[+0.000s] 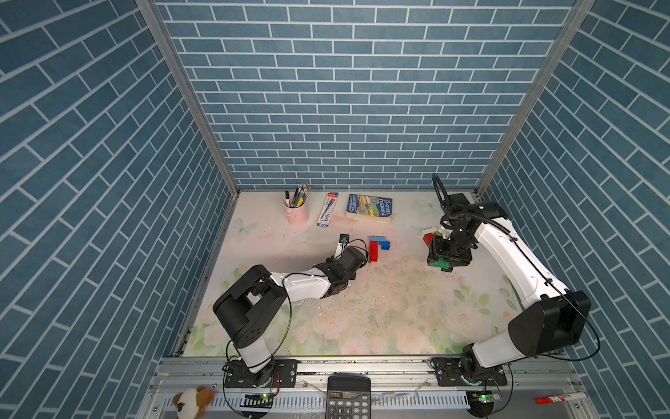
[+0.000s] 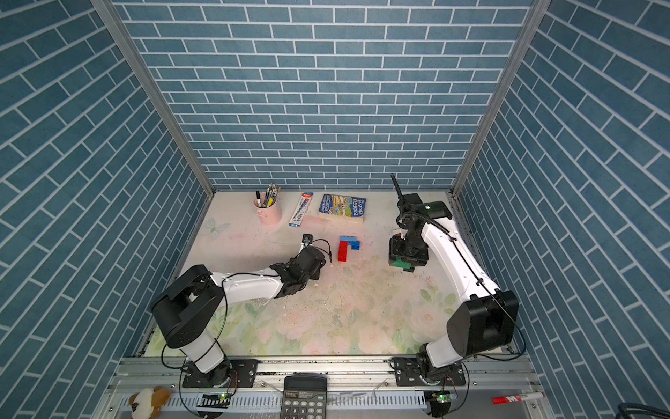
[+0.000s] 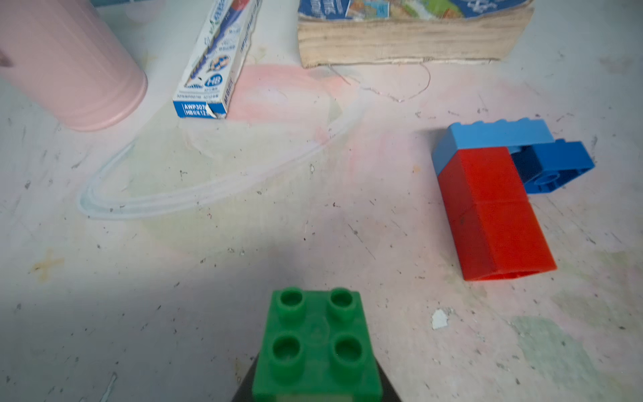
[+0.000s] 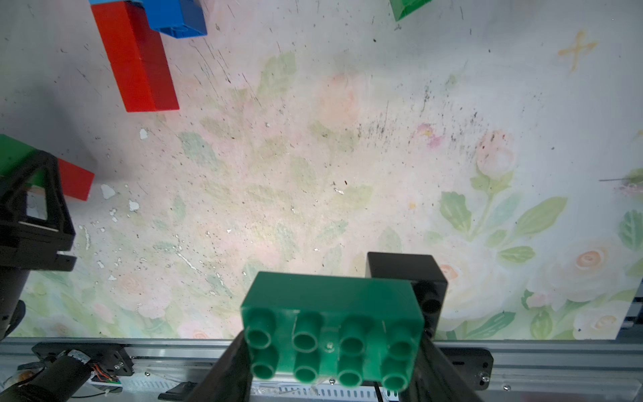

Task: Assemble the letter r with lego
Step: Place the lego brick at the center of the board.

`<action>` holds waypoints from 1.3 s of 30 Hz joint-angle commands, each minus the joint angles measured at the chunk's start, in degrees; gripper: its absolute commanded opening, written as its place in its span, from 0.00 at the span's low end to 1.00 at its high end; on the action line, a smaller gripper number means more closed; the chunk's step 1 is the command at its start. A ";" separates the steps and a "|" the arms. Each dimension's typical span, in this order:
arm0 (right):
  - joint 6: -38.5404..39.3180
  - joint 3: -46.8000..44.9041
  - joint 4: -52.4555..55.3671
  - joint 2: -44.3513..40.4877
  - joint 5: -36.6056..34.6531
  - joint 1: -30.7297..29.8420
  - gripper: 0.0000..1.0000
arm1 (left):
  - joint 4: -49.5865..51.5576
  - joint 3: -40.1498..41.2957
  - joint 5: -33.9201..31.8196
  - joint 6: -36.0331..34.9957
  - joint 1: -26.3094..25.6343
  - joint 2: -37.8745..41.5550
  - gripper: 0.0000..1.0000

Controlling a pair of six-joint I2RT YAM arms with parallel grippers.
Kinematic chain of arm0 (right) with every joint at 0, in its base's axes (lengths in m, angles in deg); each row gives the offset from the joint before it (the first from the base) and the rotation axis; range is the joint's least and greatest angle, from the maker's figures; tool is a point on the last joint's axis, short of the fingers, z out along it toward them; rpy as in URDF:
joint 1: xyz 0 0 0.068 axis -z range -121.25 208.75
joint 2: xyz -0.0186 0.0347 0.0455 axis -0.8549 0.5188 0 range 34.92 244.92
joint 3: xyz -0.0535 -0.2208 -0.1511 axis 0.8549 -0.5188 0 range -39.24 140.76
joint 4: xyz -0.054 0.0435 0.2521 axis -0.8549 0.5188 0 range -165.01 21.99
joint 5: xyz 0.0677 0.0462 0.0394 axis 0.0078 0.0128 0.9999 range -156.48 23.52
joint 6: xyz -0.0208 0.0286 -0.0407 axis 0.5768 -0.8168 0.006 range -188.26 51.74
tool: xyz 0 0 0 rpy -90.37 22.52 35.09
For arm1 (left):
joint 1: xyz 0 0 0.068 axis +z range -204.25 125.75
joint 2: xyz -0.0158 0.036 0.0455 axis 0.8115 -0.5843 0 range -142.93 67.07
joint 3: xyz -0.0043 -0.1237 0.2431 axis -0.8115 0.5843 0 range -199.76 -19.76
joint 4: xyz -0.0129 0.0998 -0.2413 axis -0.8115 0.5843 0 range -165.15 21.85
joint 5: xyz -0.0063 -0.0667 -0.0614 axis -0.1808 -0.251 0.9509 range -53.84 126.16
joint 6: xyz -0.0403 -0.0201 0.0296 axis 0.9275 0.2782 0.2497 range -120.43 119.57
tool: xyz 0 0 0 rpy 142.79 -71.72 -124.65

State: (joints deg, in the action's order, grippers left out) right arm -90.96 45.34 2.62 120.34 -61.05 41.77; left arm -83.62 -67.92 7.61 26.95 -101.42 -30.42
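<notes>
**Lego r: both arms holding green, plenty hidden**

Top views first. The build (image 1: 376,247) has a light blue bar, a red stem and a darker blue block tucked beside the stem. It lies on its side mid-table (image 1: 362,319), and both top views show it. The left arm (image 1: 308,284) lies low with its wrist just beside the red stem, and the wrist covers whatever it carries. The right gripper (image 1: 443,265) hangs over the table, well apart from the build, clamped on a green long brick (image 1: 441,261). Behind it, the arm half hides a heap of spare bricks (image 1: 430,237) in red, white and lime.

Left wrist cam: the left gripper (image 3: 315,389) is grasping a green square brick (image 3: 315,344), 4 studs facing the lens. Only dark slivers of its fingers (image 3: 243,388) show. The build sits near the brick, not touching it. The pink cup (image 3: 69,62), pencil box (image 3: 212,62) and book (image 3: 410,38) are all cut off by the frame.

Right wrist cam: the green long brick shows 8 studs, with a finger at each short end. A black block (image 4: 407,275) pokes out from behind it, and I can't tell if it's a brick or part of the gripper. The left gripper is clipped at the frame edge. A red brick (image 4: 74,181) sits right against its green square brick, but I can't tell whether they're joined. Another green brick (image 4: 409,8) is cut down to a corner.
</notes>
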 commanded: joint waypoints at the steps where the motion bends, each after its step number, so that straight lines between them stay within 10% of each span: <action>1: -0.77 -2.06 2.65 -2.99 -1.99 0.19 0.25 | -17.94 3.23 -5.90 -3.30 -0.51 -0.05 0.28; 15: -2.26 -3.64 6.02 -6.58 -3.63 -0.82 0.25 | -48.30 10.69 -8.42 -7.66 -2.47 -11.46 0.28; 39: -3.14 -2.65 6.81 -5.53 -5.35 -2.19 0.25 | -57.51 13.21 -9.85 -8.68 -4.26 -18.14 0.34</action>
State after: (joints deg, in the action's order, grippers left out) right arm -92.49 41.49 7.16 114.68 -65.05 39.87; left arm -140.16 -54.50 -1.55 18.32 -105.03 -47.08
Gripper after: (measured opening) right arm 0.643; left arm 0.355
